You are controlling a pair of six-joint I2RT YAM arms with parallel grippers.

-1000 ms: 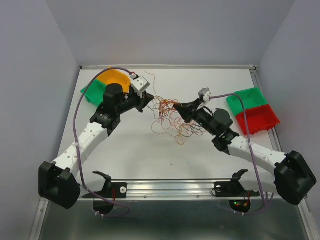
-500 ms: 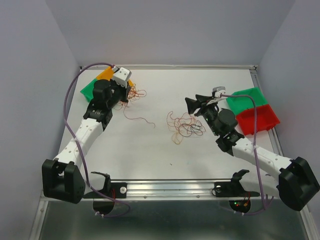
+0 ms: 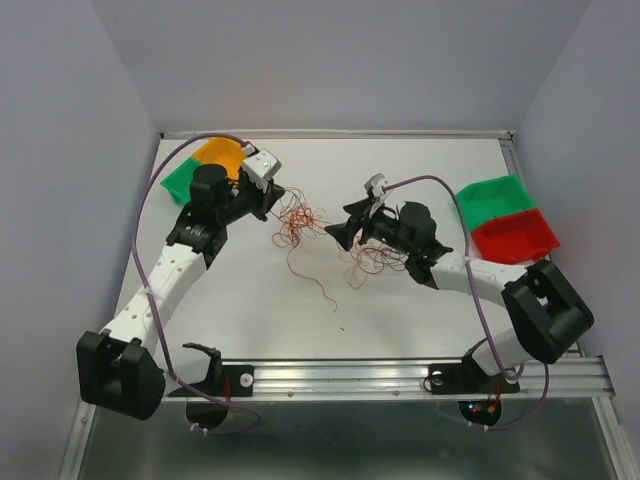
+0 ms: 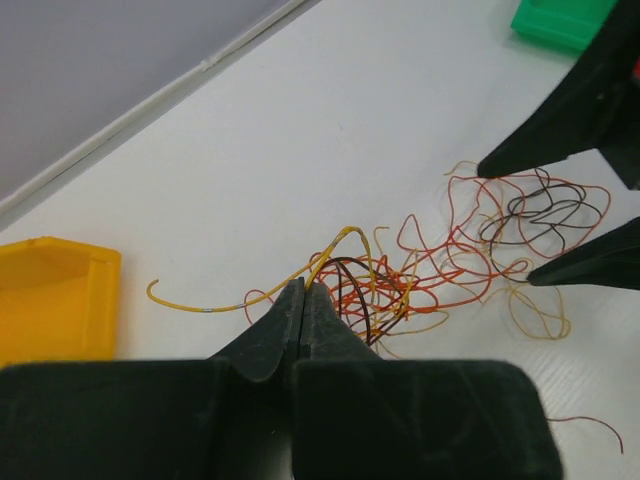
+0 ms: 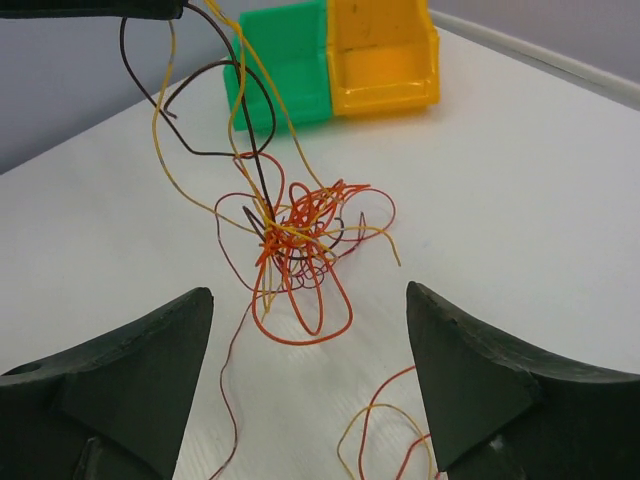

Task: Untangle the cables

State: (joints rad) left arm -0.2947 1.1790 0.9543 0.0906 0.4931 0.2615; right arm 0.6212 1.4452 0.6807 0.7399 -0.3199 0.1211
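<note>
**Top view.** White table (image 3: 250, 320) is sitting inside a booth of plain pale grey walls (image 3: 340, 60). A metal rail (image 3: 340, 372) is running along the near edge. Yellow bin (image 3: 222, 152) and left green bin (image 3: 176, 182) are sitting touching at the far left corner. Right green bin (image 3: 495, 198) and red bin (image 3: 515, 240) are sitting touching at the right edge. Cables (image 3: 295, 215), thin orange, red, yellow and dark strands, are mid-table in two loose clumps. One clump is hanging from the left gripper (image 3: 272, 197), the other lying on the table under the right gripper (image 3: 340, 233). One strand is trailing toward the near side. Any lettering on the arms (image 3: 170, 270) is too small to read.

**Left wrist view.** Left gripper (image 4: 303, 300) is pinching tight on a yellow strand of the cables (image 4: 430, 265), which is arching over its tips. The clump is hanging from the gripper, over the table (image 4: 300, 120). The right gripper's fingers (image 4: 570, 125) are standing apart at the right, flanking the dark loops. Yellow bin (image 4: 50, 300) is showing at left, right green bin (image 4: 560, 20) at top right.

**Right wrist view.** Right gripper (image 5: 308, 295) is gaping wide and holding nothing, its fingers (image 5: 130, 370) flanking the near side of a knotted clump. From these cables (image 5: 300, 235), yellow and dark strands are rising to the left gripper (image 5: 90, 8) at top left. Left green bin (image 5: 285, 60) and yellow bin (image 5: 385, 50) are sitting side by side beyond.
</note>
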